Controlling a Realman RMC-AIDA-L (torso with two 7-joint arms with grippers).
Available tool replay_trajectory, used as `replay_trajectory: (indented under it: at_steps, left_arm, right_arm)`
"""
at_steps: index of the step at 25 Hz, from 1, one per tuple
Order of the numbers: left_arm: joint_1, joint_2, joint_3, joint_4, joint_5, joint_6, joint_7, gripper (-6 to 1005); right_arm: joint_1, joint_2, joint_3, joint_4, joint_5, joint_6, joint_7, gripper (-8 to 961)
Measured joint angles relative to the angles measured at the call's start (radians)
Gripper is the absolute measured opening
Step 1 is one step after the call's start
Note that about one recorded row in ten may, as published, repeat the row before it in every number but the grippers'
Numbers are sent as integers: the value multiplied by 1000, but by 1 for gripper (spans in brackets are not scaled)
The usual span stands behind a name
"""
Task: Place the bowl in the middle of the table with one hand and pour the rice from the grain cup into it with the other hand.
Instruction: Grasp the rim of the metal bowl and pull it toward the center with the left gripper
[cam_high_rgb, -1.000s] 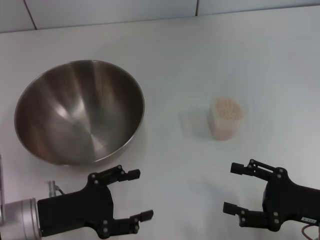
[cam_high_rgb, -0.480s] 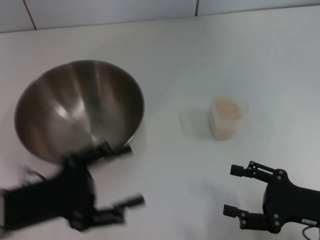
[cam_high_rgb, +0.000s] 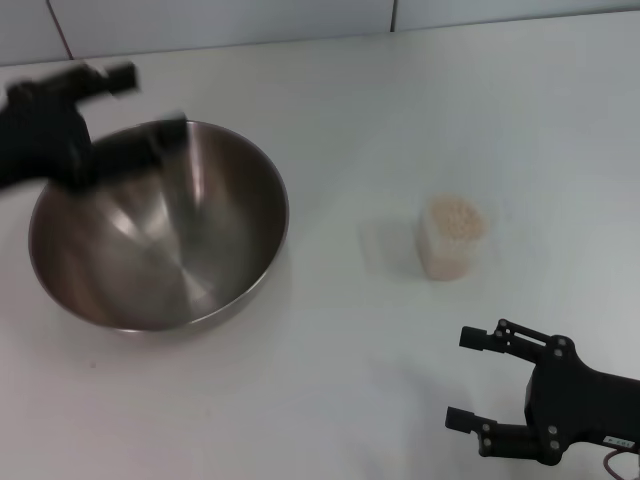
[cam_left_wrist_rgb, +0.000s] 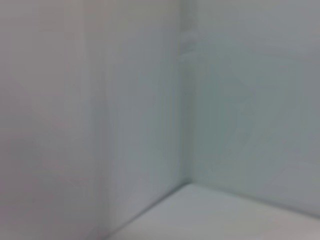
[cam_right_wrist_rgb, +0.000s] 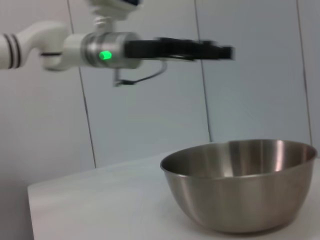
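Note:
The steel bowl (cam_high_rgb: 160, 230) stands empty on the left of the white table (cam_high_rgb: 340, 110). My left gripper (cam_high_rgb: 143, 105) is open and blurred with motion, raised over the bowl's far left rim. The right wrist view shows it (cam_right_wrist_rgb: 200, 49) well above the bowl (cam_right_wrist_rgb: 240, 185), not touching it. The clear grain cup (cam_high_rgb: 450, 245) stands upright right of centre, full of rice (cam_high_rgb: 455, 217). My right gripper (cam_high_rgb: 462, 378) is open and empty near the front edge, in front of the cup and apart from it.
A pale panelled wall (cam_high_rgb: 220, 20) runs along the table's far edge. The left wrist view shows only the wall (cam_left_wrist_rgb: 225, 100) and a strip of table (cam_left_wrist_rgb: 215, 220). Bare tabletop lies between bowl and cup.
My left gripper has swung from the table's front edge up and back, over the bowl to its far left rim. The bowl, the cup and my right gripper have not moved.

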Motion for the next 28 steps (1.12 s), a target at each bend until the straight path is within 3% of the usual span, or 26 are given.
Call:
replay_trajectory:
  at_steps: [1,3,5,6,8,9,10,12,18,28]
  left_arm:
    - [0,0,0,0,0,0,0,822]
    - [-64,2,-45,10,142,-49,-153,820]
    - [-174,2,-106,-21,363,-64,-317,819]
    - [-174,2,-106,-21,363,-64,-317,818]
    - [-264,3,-148,-77,526,-45,-396,818]
    - [-264,3,-148,-77,526,-45,-396,817]
    - [-343,3,-200,-147,660,-4,-440,817]
    - [-387,3,-232,-198,731,16,-447,816]
    - [-435,3,-259,-282,851,5,-454,814]
    - [-436,3,-268,-321,931,9,-467,812]
  right_arm:
    - [0,0,0,0,0,0,0,838]
    - [2,0,2,0,0,-8,0,838]
    - [5,-2,3,4,1,-18,-1,838]
    - [5,-2,3,4,1,-18,-1,838]
    - [5,-2,3,12,1,-25,-1,838]
    - [6,-2,4,16,1,-30,-1,838]
    - [7,0,5,24,1,-38,-1,838]
    - [7,0,6,27,1,-44,-1,838]
    - [9,0,5,27,1,-45,-1,838]
    - [16,0,-1,28,1,-45,-2,839]
